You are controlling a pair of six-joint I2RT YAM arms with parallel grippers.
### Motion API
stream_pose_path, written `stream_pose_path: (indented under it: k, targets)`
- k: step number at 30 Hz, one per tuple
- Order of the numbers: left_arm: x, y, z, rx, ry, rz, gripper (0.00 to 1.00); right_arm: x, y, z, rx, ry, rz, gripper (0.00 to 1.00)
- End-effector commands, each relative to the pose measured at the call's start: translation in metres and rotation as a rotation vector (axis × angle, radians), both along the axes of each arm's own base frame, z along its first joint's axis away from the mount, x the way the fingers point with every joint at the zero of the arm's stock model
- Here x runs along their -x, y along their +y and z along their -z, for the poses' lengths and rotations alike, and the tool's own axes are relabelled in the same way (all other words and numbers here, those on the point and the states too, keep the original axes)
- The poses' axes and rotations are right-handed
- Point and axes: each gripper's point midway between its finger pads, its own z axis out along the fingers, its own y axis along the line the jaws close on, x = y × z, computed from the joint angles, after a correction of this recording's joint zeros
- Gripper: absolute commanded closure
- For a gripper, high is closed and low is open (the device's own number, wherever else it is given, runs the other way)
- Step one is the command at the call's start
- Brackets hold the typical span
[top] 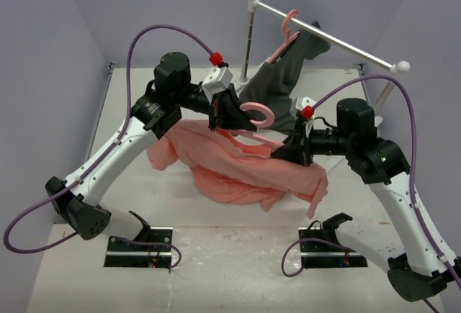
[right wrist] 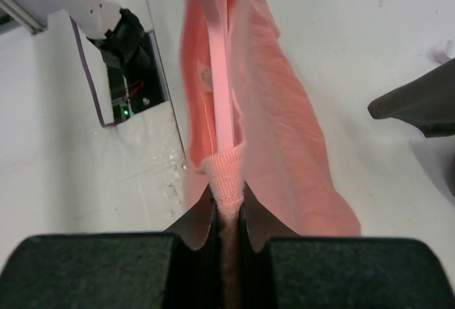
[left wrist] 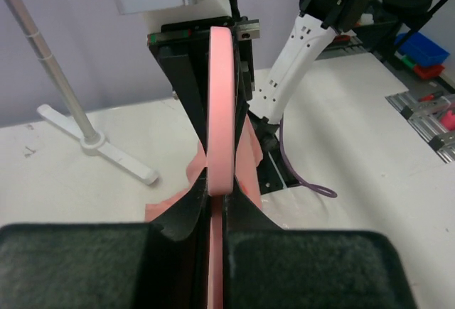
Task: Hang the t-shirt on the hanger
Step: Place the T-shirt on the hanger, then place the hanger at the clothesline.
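The salmon-pink t-shirt (top: 238, 165) hangs bunched between my two grippers, its lower part on the table. The thin pink hanger (top: 258, 115) is held above it, hook beside my left gripper. My left gripper (top: 225, 120) is shut on the hanger (left wrist: 220, 110), seen edge-on between the fingers. My right gripper (top: 294, 151) is shut on the t-shirt's ribbed collar (right wrist: 227, 177). In the right wrist view a hanger arm (right wrist: 220, 74) runs inside the shirt's neck opening, with the cloth (right wrist: 284, 131) draped to the right.
A white rail on stands (top: 324, 34) crosses the back right. It carries a second pink hanger (top: 288, 29) with a dark grey garment (top: 284, 72). The rail's right post and foot show in the left wrist view (left wrist: 85, 135). Walls enclose the white table (top: 216, 255).
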Motion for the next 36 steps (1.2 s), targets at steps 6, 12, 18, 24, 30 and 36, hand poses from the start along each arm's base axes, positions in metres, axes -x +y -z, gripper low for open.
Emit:
stream_pose_path:
  k: [6, 12, 18, 24, 30, 36]
  targets:
    - [-0.054, 0.036, -0.061, 0.109, 0.058, -0.348, 0.48, -0.020, -0.015, -0.043, -0.144, -0.179, 0.230, 1.00]
    - [-0.125, 0.122, -0.107, 0.286, 0.104, -1.143, 0.00, -0.018, -0.041, -0.060, -0.220, -0.163, 0.440, 1.00]
    - [-0.095, 0.265, -0.114, 0.550, 0.093, -1.734, 0.00, 0.011, -0.087, -0.114, -0.303, -0.251, 0.640, 1.00]
    - [-0.080, 0.285, -0.063, 0.400, 0.034, -1.812, 0.00, 0.030, -0.158, -0.169, -0.421, -0.356, 0.971, 1.00]
    - [-0.076, 0.278, 0.029, 0.181, 0.074, -1.787, 0.00, 0.009, -0.182, -0.120, -0.269, -0.242, 1.167, 1.00]
    - [-0.065, 0.262, 0.102, 0.027, 0.139, -1.690, 0.00, -0.025, -0.153, -0.017, -0.132, -0.016, 1.153, 1.00]
